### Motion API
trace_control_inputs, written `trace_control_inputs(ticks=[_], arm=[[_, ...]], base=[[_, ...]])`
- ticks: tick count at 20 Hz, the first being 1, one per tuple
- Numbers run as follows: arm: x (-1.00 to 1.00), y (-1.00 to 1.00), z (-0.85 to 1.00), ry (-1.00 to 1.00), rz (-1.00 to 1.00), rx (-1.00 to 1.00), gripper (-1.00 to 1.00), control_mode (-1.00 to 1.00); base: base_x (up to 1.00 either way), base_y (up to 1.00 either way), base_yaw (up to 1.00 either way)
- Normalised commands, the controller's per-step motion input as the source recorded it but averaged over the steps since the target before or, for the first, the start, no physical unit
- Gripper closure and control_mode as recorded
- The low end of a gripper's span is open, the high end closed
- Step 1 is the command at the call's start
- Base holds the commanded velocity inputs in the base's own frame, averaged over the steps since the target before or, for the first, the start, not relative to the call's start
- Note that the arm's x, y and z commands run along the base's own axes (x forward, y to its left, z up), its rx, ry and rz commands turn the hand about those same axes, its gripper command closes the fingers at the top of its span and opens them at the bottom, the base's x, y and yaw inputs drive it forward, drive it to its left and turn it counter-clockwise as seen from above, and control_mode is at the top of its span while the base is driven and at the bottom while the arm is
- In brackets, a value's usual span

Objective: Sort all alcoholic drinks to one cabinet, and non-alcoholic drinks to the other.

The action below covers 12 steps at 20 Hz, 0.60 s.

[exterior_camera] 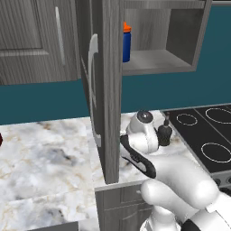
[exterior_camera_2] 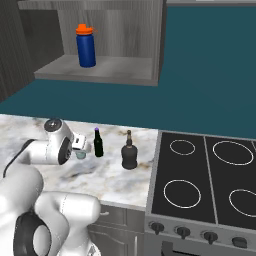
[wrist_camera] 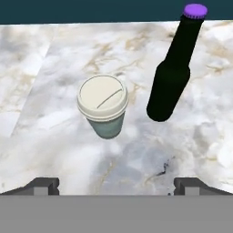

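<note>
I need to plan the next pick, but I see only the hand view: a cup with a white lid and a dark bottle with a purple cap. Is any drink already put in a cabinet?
Observer: Yes. The blue bottle with an orange cap stands on the shelf of the open upper cabinet.
Operator: Are other drinks on the counter beyond my view?
Observer: One more: a squat blackish bottle stands right of the purple-capped bottle, near the stove.
Operator: Is the hand close to the cup?
Observer: The open hand hangs above the cup, not touching it.
</note>
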Motion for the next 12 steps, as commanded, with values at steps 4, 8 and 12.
trace_control_inputs(ticks=[4,8,12], arm=[[0.45,0.02,-0.19,0.01,0.00,0.00,-1.00,-1.00],[0.50,0.08,-0.17,0.02,0.00,0.00,-1.00,-1.00],[0.32,0.11,-0.15,0.01,0.00,0.00,-1.00,-1.00]], base=[[0.00,0.00,0.00],[0.00,0.00,0.00],[0.00,0.00,0.00]])
